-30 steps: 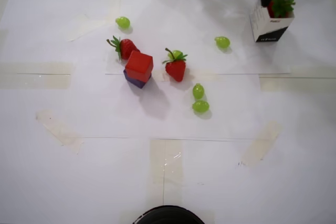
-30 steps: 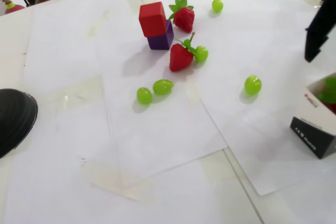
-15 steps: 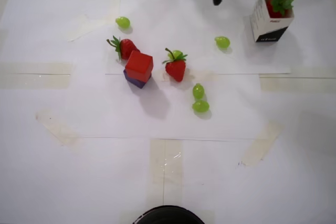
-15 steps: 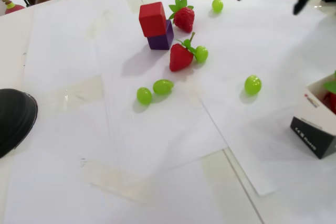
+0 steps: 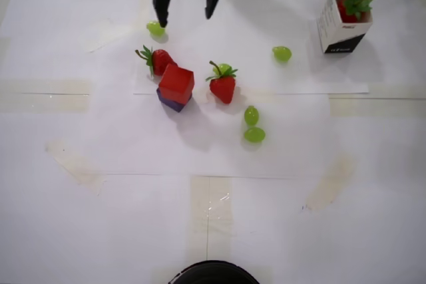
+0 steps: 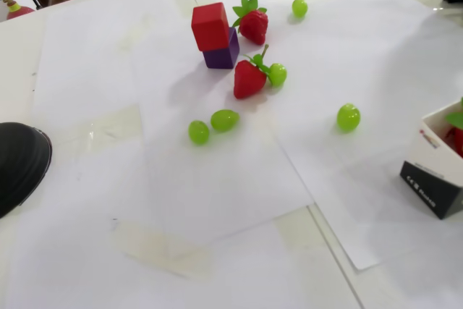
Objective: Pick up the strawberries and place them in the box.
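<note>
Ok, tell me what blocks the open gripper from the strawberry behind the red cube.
The gripper hangs open above that strawberry, with mostly bare paper between. The red cube crowds the strawberry's far side and a grape lies by the left fingertip, neither squarely in the path.

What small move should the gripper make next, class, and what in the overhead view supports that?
Probably lower toward the strawberry beside the red cube. The gripper is open and empty, one strawberry already sits in the box, and that strawberry lies closest below its fingertips.
</note>
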